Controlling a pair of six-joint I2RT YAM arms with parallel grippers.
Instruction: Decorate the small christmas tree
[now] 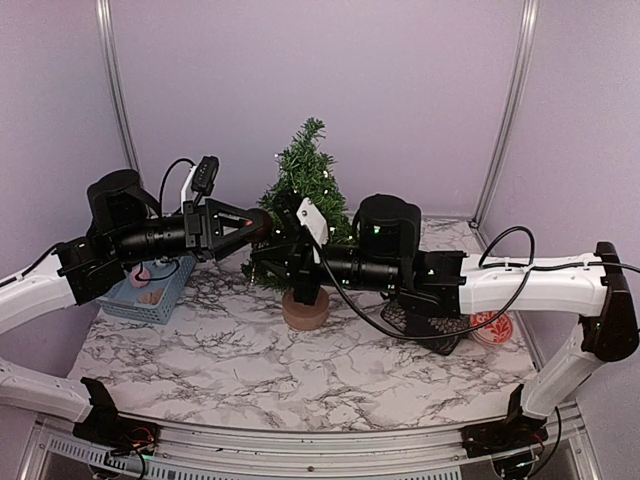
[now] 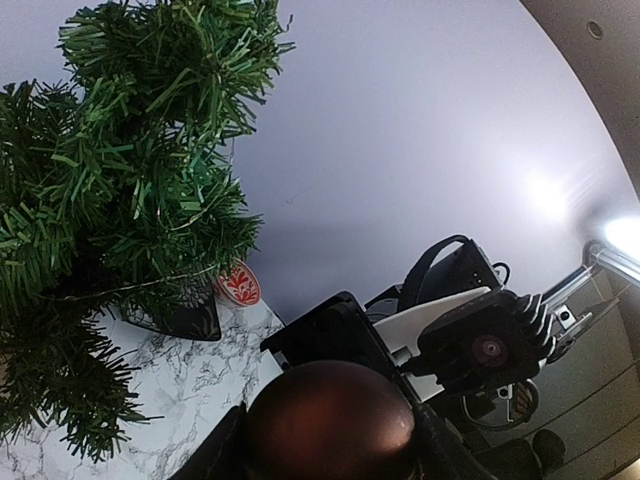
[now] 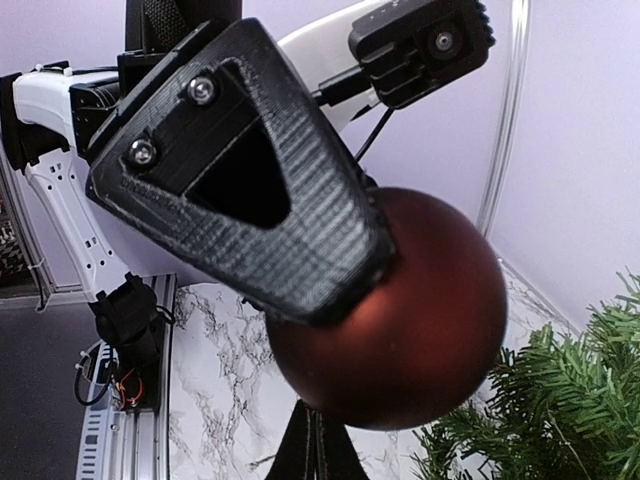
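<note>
Closest to the lenses, a dark red ball ornament (image 3: pixel 420 320) fills the foreground of both wrist views. It is clamped between the black fingers (image 3: pixel 240 170) of the left gripper (image 1: pixel 250 225), whose jaws stand part-way apart at the width of the ball. Directly beneath the ball, the right gripper (image 3: pixel 314 435) has its two fingers pressed together; whether anything thin is caught between them cannot be told. Both arms meet in front of the small christmas tree (image 1: pixel 305 175), and the right arm's wrist (image 1: pixel 300 265) hides its lower branches in the top view. On the marble-pattern table (image 1: pixel 250 380), a blue basket (image 1: pixel 150 295) sits at the left, partly under the left arm. A black mesh-patterned object (image 1: pixel 430 325) and a round red-and-white disc (image 1: pixel 490 327) lie at the right, partly behind the right arm. The tree stands at the rear centre of the table, upright, long axis vertical, tip pointing straight up against the lilac back wall. Its shape is conical, with dark green bristly branches, widest low down, and small points of light dotted among them. A thin wire (image 2: pixel 150 225) threads the foliage. Its round tan stump base (image 1: pixel 305 310) rests flat on the table.
</note>
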